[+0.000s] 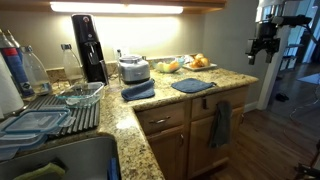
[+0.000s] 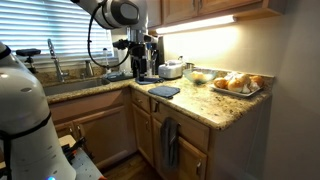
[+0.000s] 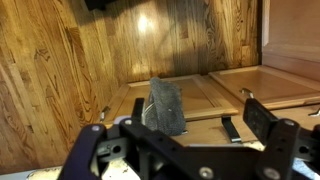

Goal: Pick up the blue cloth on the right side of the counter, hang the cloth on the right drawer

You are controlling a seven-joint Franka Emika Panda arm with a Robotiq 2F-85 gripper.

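Gripper (image 1: 264, 45) status: jaws apart with nothing between them; the wrist view shows both fingers spread and only open air in the gap. The hand hangs high, out in front of the counter (image 1: 232, 79) rather than over it. The blue cloth (image 1: 192, 86) lies flat on the counter top, below the hand and inward from it, well apart. Its long axis runs roughly along the counter's front edge, so I judge the fingers should close across its short way. Lower again from the hand, just under that cloth, is the right drawer (image 1: 203, 104). A darker hanging cloth (image 1: 220, 125) is already draped down the cabinet front there (the wrist camera is looking at this one, not at the one on the counter). It hangs from the drawer itself, down over the door beneath. A folded cloth (image 1: 138, 90) lies farther from the hand along the counter; I judge it is not the target. My reading is that the pick is not yet begun. The coming move turns on bringing the hand down and inward until it stands over the blue cloth.
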